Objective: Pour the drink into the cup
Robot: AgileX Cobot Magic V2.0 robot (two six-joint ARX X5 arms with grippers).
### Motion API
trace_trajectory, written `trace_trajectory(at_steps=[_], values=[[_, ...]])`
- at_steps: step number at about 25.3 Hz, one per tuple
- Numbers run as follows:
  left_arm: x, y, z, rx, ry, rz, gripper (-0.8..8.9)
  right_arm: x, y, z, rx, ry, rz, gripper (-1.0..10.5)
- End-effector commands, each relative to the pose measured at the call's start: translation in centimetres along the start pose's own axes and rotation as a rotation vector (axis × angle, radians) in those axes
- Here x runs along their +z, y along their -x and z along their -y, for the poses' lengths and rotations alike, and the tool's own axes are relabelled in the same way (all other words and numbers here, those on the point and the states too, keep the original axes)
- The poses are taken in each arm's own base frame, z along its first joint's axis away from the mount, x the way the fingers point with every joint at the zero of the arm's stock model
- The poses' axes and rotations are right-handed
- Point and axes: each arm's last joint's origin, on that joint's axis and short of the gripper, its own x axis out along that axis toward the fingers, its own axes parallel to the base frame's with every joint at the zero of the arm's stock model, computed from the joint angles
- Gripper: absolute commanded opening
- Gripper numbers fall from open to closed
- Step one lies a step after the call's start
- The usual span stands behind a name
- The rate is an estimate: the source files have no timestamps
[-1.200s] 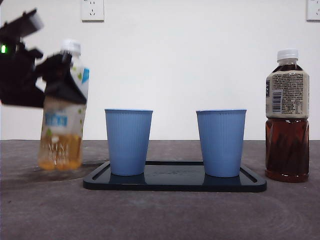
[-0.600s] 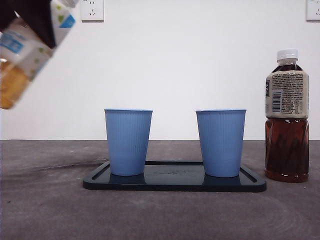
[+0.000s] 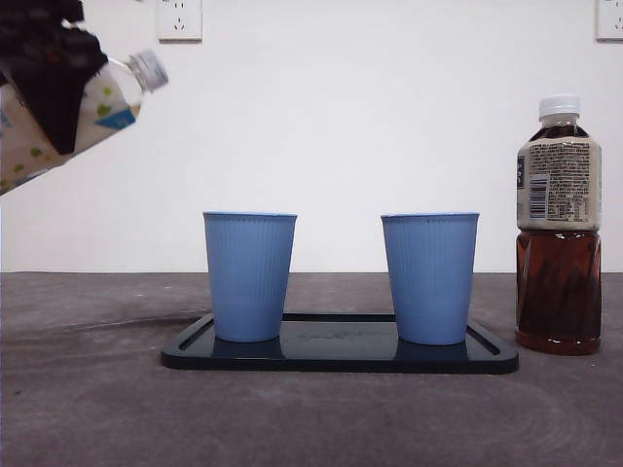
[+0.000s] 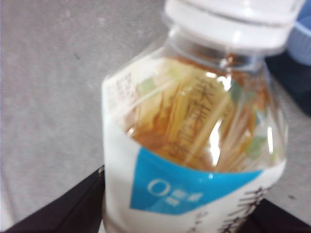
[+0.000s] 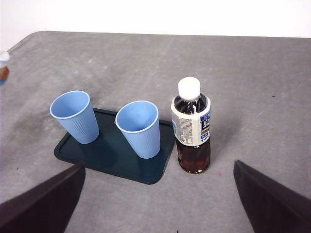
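Observation:
My left gripper [image 3: 49, 88] is shut on a clear bottle of yellow tea [image 3: 112, 102], held high at the left and tilted, its white cap [image 3: 148, 70] on and pointing toward the cups. In the left wrist view the bottle [image 4: 194, 145] fills the picture between my jaws. Two empty blue cups [image 3: 250, 275] [image 3: 430, 277] stand upright on a dark tray [image 3: 341, 358]. A dark tea bottle [image 3: 558, 229], capped, stands to the right of the tray. My right gripper [image 5: 155, 204] is open and empty, high above the table, well back from the dark bottle [image 5: 193, 127].
The grey table [image 3: 97, 409] runs to a white wall with sockets [image 3: 180, 19]. The right wrist view shows both cups [image 5: 75, 116] [image 5: 141, 127] on the tray [image 5: 112, 160], with the table's far edge behind them.
The yellow tea bottle has gone up off the table at the left and has tilted, its cap now pointing right toward the cups. The cups, tray and dark bottle have not moved.

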Motion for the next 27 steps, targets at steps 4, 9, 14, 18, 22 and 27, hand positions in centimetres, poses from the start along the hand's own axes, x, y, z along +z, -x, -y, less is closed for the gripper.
trace_trajectory(at_steps=[4,9,14,18,22,27], values=[[2.2,-0.7,1.4,0.116,-0.173,-0.011,2.40,0.4,0.3,-0.1,0.005,0.011,0.024,4.9],[3.2,-1.3,3.2,0.192,-0.316,-0.040,2.40,0.4,0.3,-0.1,0.005,0.016,0.023,4.9],[3.7,-1.7,4.6,0.290,-0.416,-0.089,2.41,0.4,0.3,-0.1,0.005,0.016,0.021,4.9],[4.1,-2.0,5.2,0.378,-0.468,-0.128,2.41,0.3,0.4,-0.1,0.005,0.015,0.020,4.9],[4.4,-2.1,5.9,0.378,-0.485,-0.114,2.41,0.3,0.3,-0.1,0.004,0.015,0.011,4.9],[4.9,-2.3,7.1,0.373,-0.526,-0.095,2.41,0.2,0.3,-0.1,0.001,0.015,0.002,4.9]])
